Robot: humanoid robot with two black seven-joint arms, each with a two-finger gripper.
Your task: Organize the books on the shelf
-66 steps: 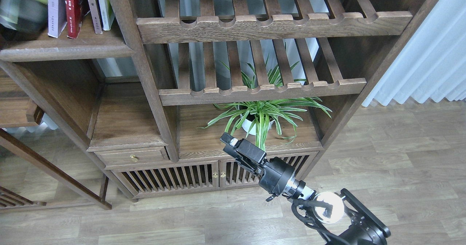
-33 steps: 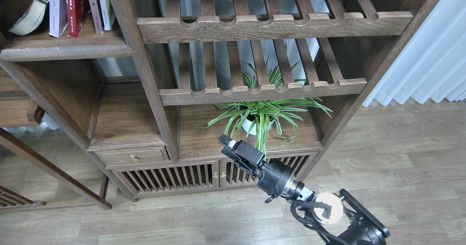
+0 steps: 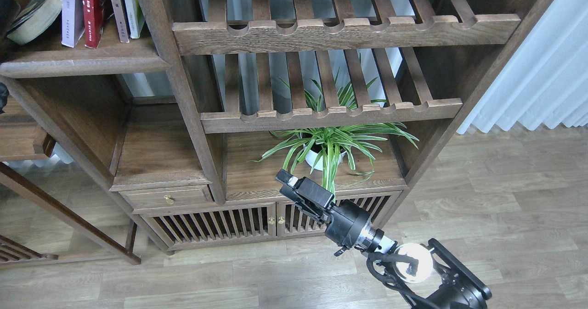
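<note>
A: What's moved vs 1 s ago?

B: Thick book (image 3: 34, 17) at far left went from blur to leaning on the lavender book (image 3: 71, 10). Right gripper (image 3: 289, 182) barely shifted.

A: Grippers?

B: Right holds nothing, open/closed unclear. Left mostly out of view.

A: Progress?

B: Red book (image 3: 93, 10) and lavender upright on shelf (image 3: 82, 63); thick 1 needs straightening.

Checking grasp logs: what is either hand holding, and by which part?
The right hand holds nothing. The left hand is not clearly in view, so whether it grips the leaning book cannot be told.
</note>
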